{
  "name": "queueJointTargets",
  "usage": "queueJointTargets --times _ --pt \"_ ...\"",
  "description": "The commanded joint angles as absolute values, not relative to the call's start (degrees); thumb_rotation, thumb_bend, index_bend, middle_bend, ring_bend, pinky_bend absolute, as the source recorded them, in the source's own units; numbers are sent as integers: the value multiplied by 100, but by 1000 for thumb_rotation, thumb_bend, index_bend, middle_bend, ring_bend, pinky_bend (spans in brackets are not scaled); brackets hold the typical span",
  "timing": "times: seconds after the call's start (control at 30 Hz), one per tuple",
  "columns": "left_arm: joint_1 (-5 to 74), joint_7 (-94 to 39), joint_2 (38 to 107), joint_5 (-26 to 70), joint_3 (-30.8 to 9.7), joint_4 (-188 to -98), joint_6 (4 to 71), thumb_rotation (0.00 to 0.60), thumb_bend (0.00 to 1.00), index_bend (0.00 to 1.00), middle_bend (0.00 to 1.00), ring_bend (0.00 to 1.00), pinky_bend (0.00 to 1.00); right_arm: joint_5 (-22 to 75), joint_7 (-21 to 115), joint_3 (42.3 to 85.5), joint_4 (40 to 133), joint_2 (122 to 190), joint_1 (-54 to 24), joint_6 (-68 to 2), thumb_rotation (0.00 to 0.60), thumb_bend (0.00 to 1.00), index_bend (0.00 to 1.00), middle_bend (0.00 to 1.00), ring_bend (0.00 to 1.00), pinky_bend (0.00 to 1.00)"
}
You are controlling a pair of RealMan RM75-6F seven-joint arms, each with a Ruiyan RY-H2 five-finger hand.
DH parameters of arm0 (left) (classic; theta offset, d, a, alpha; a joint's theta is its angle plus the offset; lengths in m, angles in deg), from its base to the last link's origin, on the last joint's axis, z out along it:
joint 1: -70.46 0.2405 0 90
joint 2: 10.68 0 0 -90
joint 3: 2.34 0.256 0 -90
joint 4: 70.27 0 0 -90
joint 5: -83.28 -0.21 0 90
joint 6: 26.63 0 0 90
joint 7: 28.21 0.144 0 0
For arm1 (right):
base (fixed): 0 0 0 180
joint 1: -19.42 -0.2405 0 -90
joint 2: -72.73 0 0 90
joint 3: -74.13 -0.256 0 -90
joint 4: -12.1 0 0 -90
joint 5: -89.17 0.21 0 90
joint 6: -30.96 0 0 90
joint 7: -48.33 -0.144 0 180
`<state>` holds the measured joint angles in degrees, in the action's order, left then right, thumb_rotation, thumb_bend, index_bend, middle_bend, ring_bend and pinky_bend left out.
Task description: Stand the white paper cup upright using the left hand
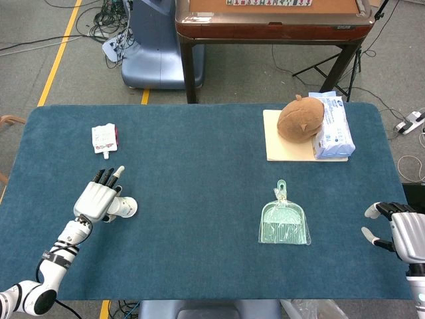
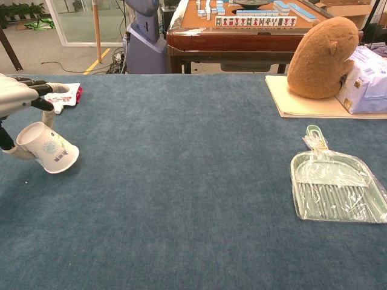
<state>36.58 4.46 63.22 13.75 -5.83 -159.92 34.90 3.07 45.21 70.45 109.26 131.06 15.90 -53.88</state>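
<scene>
The white paper cup [image 1: 125,207] [image 2: 48,148] is at the table's left side, tilted, its narrow base up and to the left and its mouth down to the right. My left hand [image 1: 96,199] [image 2: 18,96] is over its base end. The thumb lies against the base from below and one finger curves down behind it, so the cup is pinched between them. The other fingers stretch out flat above. My right hand [image 1: 395,229] hovers at the table's right edge, fingers apart and holding nothing. It shows in the head view only.
A small white and red pouch [image 1: 104,138] [image 2: 66,93] lies just beyond the left hand. A wrapped green dustpan [image 1: 284,222] [image 2: 335,187] lies right of centre. A brown plush [image 1: 300,119] [image 2: 320,57] and a wipes pack [image 1: 332,126] [image 2: 369,72] sit on a tan mat [image 1: 279,149] at the far right.
</scene>
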Motion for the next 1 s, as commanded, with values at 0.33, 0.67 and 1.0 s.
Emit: queueJointTargets --times 0.33,0.67,1.0 --pt "4205 -2296 6391 1927 -998 -15943 3308 600 67 464 0 0 70 293 4568 7076 10906 13143 1572 -5335 600 197 527 520 438 466" --pt "4498 -3929 6781 1843 -1112 -15477 3173 600 67 459 0 0 70 289 4547 7077 10902 13136 1581 -5354 600 197 527 520 438 466" --pt "4741 -5204 7134 1221 -1120 -14799 3486 600 67 435 0 0 70 273 4553 7088 10903 13137 1580 -5352 600 197 526 520 438 465"
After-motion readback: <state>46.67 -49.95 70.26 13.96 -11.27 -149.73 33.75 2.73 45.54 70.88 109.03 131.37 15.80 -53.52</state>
